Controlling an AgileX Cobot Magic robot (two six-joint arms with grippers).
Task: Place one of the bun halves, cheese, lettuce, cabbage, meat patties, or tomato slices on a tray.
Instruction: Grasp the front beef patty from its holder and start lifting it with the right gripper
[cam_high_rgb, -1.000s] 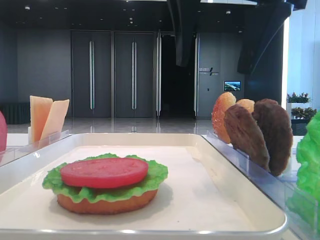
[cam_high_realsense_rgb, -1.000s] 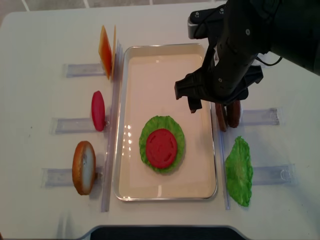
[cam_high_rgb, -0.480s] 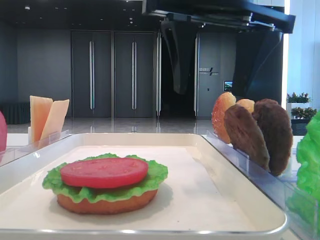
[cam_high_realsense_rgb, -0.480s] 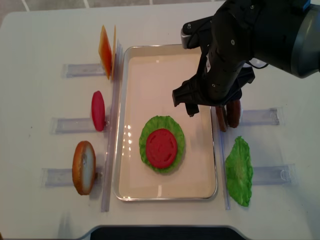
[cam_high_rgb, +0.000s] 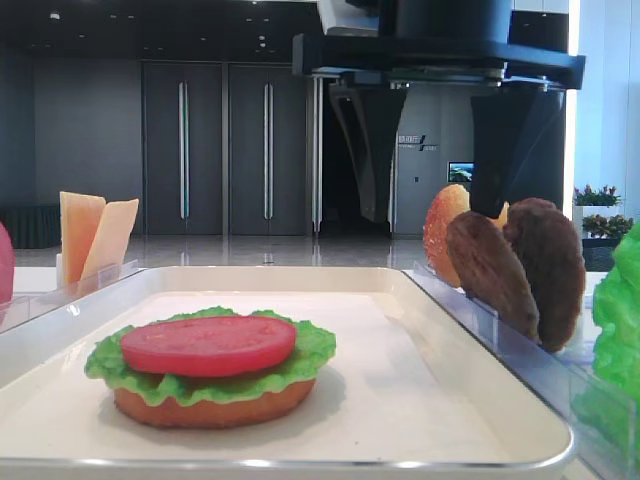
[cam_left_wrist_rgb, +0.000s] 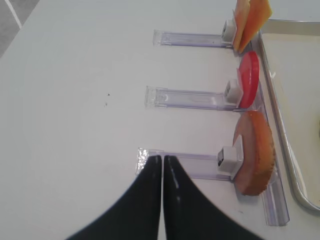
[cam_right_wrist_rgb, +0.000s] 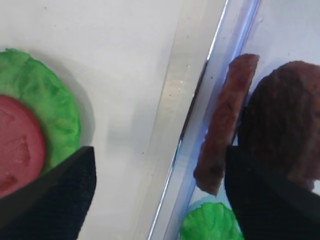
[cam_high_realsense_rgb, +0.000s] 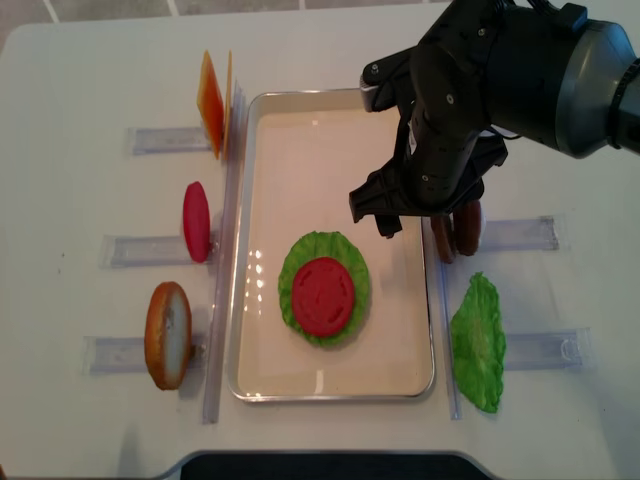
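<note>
On the cream tray (cam_high_realsense_rgb: 400, 350) lies a stack: bun half (cam_high_rgb: 210, 408), lettuce (cam_high_realsense_rgb: 296, 262) and tomato slice (cam_high_realsense_rgb: 323, 290). Two brown meat patties (cam_high_realsense_rgb: 455, 230) stand on edge in a clear rack just right of the tray. My right gripper (cam_high_realsense_rgb: 425, 215) hangs open over the tray's right rim. In the right wrist view its fingers (cam_right_wrist_rgb: 50, 195) straddle the rim (cam_right_wrist_rgb: 175, 125) and the nearer patty (cam_right_wrist_rgb: 227, 125), which sits just inside the right finger without touching. My left gripper (cam_left_wrist_rgb: 162, 157) is shut and empty over bare table, left of a racked bun half (cam_left_wrist_rgb: 255, 152).
Left of the tray, clear racks hold cheese slices (cam_high_realsense_rgb: 212, 100), a tomato slice (cam_high_realsense_rgb: 196, 222) and a bun half (cam_high_realsense_rgb: 168, 335). On the right, a lettuce leaf (cam_high_realsense_rgb: 478, 343) stands in a rack below the patties. More bun halves (cam_high_rgb: 445, 230) stand behind the patties.
My right gripper has come down and shifted slightly left toward the patties, still open. The left gripper has gone shut. The food has not moved.
</note>
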